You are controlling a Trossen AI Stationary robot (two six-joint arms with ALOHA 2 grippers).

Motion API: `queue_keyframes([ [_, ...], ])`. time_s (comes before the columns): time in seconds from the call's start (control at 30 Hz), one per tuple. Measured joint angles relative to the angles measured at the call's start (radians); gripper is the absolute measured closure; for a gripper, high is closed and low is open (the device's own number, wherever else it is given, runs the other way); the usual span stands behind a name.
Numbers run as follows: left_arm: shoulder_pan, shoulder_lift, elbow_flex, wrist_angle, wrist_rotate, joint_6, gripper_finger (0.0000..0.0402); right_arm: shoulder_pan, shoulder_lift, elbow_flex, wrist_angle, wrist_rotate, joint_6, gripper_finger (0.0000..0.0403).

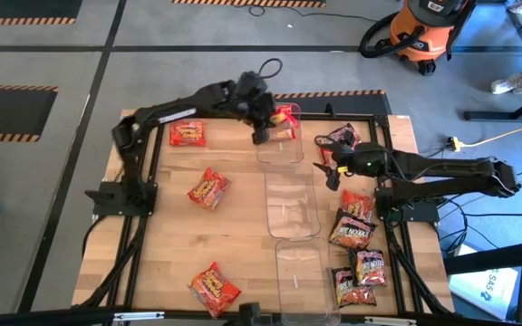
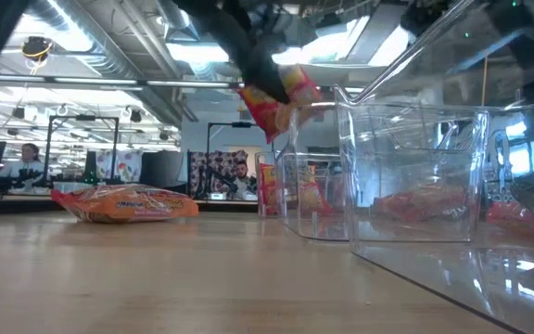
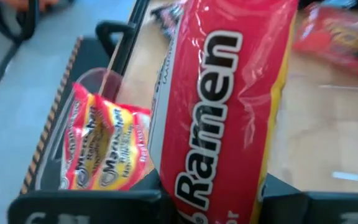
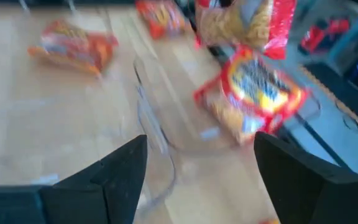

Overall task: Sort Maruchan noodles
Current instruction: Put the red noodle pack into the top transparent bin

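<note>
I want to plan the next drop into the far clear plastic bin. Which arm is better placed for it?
Left. Its hand already grips a red-yellow crinkly ramen packet above the far clear plastic bin, where one similar packet lies. The right hand is open, empty, beside that bin.

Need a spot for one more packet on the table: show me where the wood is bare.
Bare wood lies between the left orange packets and the clear bins. Crowded: the dark packets right of the bins, below the open right gripper.
</note>
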Motion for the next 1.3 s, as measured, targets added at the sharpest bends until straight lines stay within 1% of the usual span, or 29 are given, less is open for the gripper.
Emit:
queue_keyframes([
  [0.07,0.012,0.069,0.083,-0.091,0.003,0.026,0.0344,0.001,0.01,0.0,-0.037,0.014,0.038,0.0132],
  [0.13,0.02,0.128,0.159,-0.139,0.004,0.046,0.0344,0.001,0.015,0.0,-0.075,0.031,0.071,0.0132],
  [0.2,0.022,0.173,0.215,-0.19,0.006,0.066,0.0344,0.001,0.022,0.0,-0.109,0.034,0.09,0.0133],
  [0.27,0.022,0.213,0.248,-0.207,0.006,0.081,0.0344,0.002,0.028,-0.001,-0.145,0.036,0.103,0.0133],
  [0.4,0.012,0.252,0.26,-0.215,0.004,0.092,0.0344,0.002,0.034,-0.001,-0.165,0.055,0.136,0.0133],
  [0.63,-0.008,0.302,0.26,-0.211,-0.024,0.111,0.0342,0.002,0.034,-0.001,-0.155,0.061,0.137,0.0133],
  [1.03,-0.007,0.404,0.261,-0.201,-0.051,0.11,0.034,0.002,0.034,-0.001,-0.158,0.061,0.137,0.0133],
  [1.2,-0.007,0.406,0.256,-0.171,-0.096,0.116,0.034,0.002,0.034,-0.001,-0.157,0.061,0.137,0.0133],
  [1.3,-0.006,0.407,0.254,-0.17,-0.1,0.118,0.0337,0.002,0.034,-0.001,-0.157,0.061,0.137,0.0133],
])
